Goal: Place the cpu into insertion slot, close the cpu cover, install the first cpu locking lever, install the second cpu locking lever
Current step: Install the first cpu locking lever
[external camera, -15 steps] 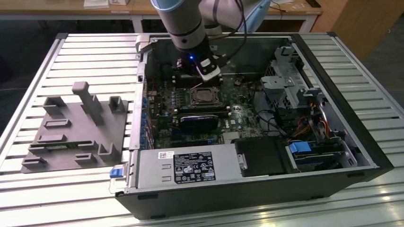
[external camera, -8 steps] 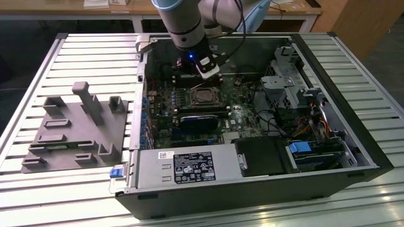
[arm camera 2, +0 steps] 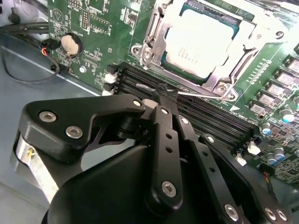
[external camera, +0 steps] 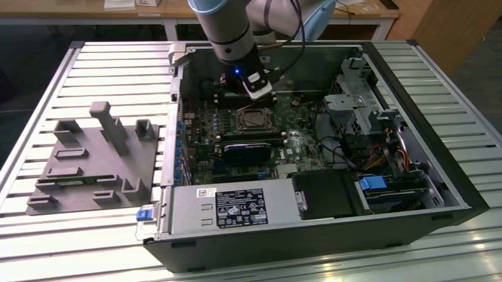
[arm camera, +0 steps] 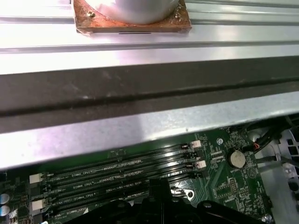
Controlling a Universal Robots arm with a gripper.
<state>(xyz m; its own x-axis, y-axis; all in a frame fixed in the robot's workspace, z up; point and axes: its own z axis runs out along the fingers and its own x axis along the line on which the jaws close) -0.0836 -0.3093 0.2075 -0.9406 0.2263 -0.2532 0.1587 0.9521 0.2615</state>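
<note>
Lit bright from above; glare on slatted worktop (external camera: 353, 261) and case edge (arm camera: 140, 126); dim shadow inside case (external camera: 259, 244); soft sheen on cpu (arm camera 2: 198, 39).

An open black computer case (external camera: 439, 194) lay on a slatted metal surface (external camera: 117, 70). A grey moulded fixture (external camera: 94, 158) sat on the slats at the exterior view's left, beside the case. Inside were a labelled power supply (external camera: 227, 207), long black memory slots (arm camera: 117, 175) and a coin battery (arm camera 2: 71, 43).

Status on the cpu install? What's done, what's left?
Done: cpu sits in the slot, cover down over it. In hand: shut end effector is at a lever beside the memory slots. Left: latching; can't tell whether either lever is locked.
</note>
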